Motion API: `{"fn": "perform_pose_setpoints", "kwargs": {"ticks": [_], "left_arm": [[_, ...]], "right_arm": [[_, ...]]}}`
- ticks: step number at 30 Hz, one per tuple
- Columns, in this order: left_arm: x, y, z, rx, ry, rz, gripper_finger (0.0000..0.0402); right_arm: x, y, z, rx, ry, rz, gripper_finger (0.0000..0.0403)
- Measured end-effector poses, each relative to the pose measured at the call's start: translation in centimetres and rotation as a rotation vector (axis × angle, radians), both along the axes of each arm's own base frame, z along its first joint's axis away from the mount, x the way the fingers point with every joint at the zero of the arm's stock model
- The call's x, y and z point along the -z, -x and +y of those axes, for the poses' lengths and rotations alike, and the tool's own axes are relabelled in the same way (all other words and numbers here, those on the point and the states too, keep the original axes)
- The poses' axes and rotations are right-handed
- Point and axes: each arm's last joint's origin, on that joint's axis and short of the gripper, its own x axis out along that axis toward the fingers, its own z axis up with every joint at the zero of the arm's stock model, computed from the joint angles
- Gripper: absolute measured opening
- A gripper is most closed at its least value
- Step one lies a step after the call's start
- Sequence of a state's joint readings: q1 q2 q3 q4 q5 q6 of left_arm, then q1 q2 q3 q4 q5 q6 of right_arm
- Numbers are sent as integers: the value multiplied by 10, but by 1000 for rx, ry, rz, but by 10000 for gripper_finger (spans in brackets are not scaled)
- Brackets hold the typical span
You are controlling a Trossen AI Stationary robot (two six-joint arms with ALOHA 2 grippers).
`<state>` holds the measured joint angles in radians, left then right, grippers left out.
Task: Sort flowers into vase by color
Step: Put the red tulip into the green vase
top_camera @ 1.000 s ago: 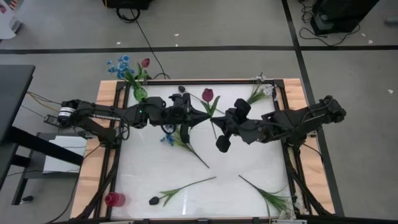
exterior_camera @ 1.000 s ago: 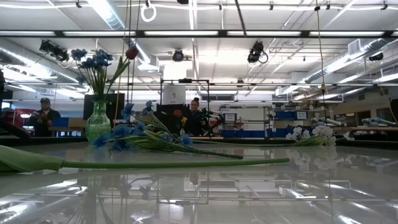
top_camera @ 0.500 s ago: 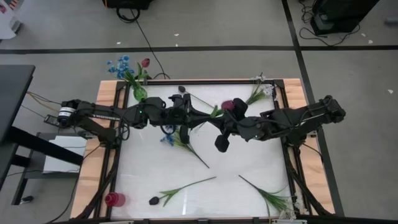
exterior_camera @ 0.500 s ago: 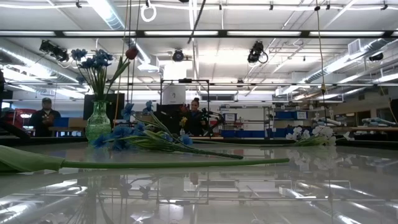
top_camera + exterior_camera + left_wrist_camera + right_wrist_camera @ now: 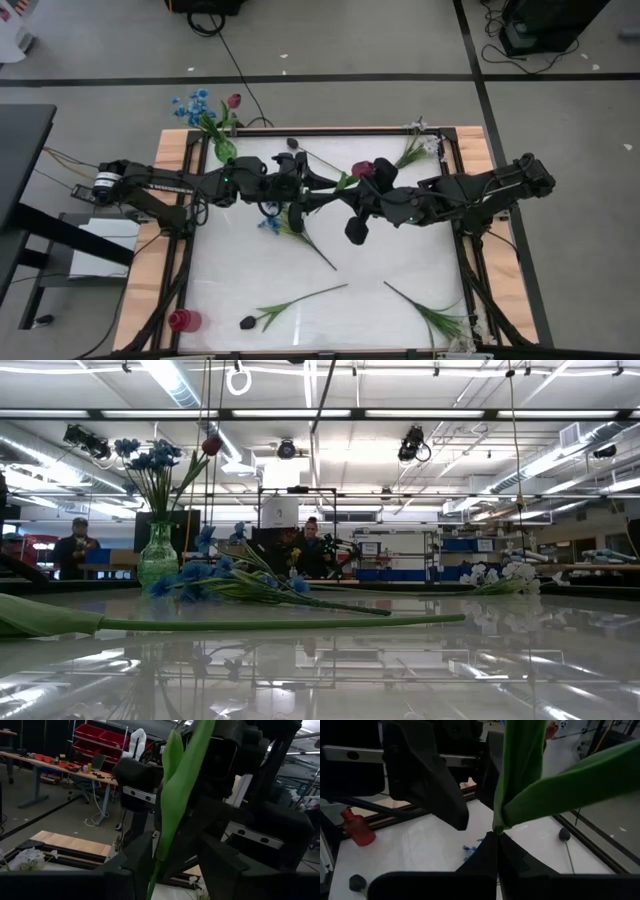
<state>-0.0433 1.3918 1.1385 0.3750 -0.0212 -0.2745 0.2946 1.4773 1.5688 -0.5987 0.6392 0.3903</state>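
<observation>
A flower with a dark red head (image 5: 362,170) and green leaves (image 5: 175,795) hangs in the air over the table's far middle, between my two grippers. My right gripper (image 5: 496,836) comes in from the right and is shut on its stem. My left gripper (image 5: 318,188) comes in from the left; its fingers (image 5: 131,866) stand open on either side of the leafy stem. I cannot tell whether they touch it. A green glass vase (image 5: 223,150) at the far left corner holds blue flowers and a red one. My right gripper pinches the thin stem (image 5: 496,827) between its two fingertips, just below the point where two long leaves branch off. The fingers come from the table's right, slanting a little downward. The flower is lifted clear of the table, its leaves rising away from the fingers.
A blue flower (image 5: 278,223) lies on the table under my left gripper. Two more flowers lie near the front edge, a dark one (image 5: 290,305) and a white one (image 5: 430,312). A small red vase (image 5: 183,320) stands at the near left corner and white flowers (image 5: 418,146) at the far right.
My left gripper has opened its fingers around the stem without leaving its place. The flower, held by my right gripper, has tipped: its dark red head has swung from the far side toward the right arm.
</observation>
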Motion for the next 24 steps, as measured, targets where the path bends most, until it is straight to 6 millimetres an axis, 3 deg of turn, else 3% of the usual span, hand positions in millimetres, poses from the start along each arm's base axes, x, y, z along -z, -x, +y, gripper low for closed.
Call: {"fn": "perform_pose_setpoints", "kwargs": {"ticks": [10,15,20,24], "left_arm": [[0,0,8,-5,-3,4,136],[1,0,12,20,-8,12,93],[1,0,17,12,-6,15,23],[1,0,20,-27,-15,12,12]], "right_arm": [[1,-4,-12,-64,-35,22,6],[0,-7,-18,-118,-50,21,6],[0,-8,-25,-122,-54,23,6],[0,-8,-27,-55,-30,22,18]]}}
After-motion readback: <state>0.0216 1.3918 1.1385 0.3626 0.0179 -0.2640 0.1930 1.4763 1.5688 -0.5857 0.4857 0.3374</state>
